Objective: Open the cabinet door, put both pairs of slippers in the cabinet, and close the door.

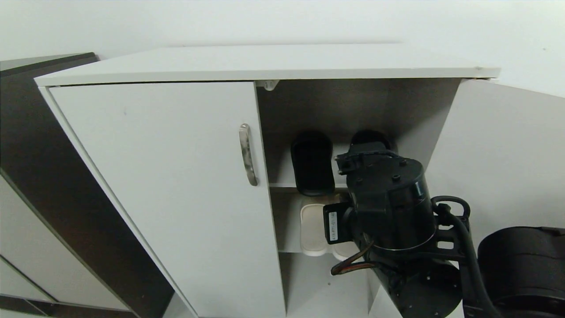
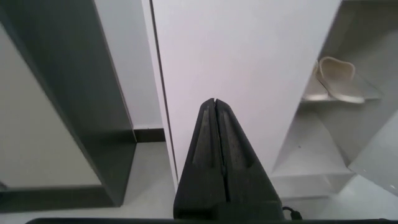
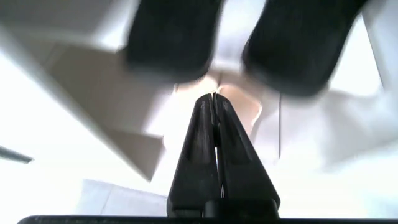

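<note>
Closest to me, the right arm [image 1: 388, 198] fills the open half of the cabinet [image 1: 265, 62] with its round, matte black wrist housing and looped cables. The right gripper [image 3: 214, 96] has two smooth black tapered fingers pressed flat together with nothing between them, and it points into the shelves. The left gripper [image 2: 214, 101] is the same wedge shape. Its jaws are also fully closed and empty, and it sits in front of the plain white left door [image 1: 167, 176], which is flush to the frame. That door carries a slim, curved brushed-metal handle [image 1: 247, 154] near its inner edge. The right door [image 1: 499, 154], a flat white panel, stands swung wide open.

Inside, the cream slippers [image 1: 312, 229] lie side by side at the front edge of the lower shelf [image 1: 289, 238], pale and smooth with rounded corners. Above them the black slippers [image 1: 311, 163] sit on the upper shelf [image 1: 282, 179]. They are dull and round-ended, and the left one slightly overhangs the front edge. Behind them the back panel lies in dark shadow.
</note>
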You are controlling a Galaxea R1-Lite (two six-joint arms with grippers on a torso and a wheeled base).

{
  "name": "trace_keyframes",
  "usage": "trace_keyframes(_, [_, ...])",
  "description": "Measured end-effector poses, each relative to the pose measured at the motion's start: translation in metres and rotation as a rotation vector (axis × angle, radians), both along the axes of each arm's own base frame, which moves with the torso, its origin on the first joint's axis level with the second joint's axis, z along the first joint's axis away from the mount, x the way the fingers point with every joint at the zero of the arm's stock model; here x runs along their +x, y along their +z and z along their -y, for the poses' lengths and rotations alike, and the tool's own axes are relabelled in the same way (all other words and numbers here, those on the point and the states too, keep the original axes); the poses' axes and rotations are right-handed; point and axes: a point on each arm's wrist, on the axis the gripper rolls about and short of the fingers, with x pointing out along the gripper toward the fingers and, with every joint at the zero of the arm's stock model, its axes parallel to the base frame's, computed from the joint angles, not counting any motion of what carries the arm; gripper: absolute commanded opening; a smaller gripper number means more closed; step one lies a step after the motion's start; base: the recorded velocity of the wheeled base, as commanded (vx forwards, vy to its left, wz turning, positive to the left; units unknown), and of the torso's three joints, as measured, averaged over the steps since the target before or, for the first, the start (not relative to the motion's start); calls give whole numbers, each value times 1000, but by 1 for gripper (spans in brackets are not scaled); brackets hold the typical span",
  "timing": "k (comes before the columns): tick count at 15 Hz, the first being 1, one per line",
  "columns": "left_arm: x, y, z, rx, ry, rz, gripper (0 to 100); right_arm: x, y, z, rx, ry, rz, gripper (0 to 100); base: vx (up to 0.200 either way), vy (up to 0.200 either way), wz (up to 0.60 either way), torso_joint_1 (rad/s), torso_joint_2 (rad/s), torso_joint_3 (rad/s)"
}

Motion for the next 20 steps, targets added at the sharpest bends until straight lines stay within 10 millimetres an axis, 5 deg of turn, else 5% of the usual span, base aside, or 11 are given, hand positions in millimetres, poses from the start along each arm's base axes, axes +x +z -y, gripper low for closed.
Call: trace_keyframes(20, [0, 0, 0, 0, 1, 0, 0, 7, -7, 6, -7, -26, 3, 0, -190, 0, 0, 2, 2, 2])
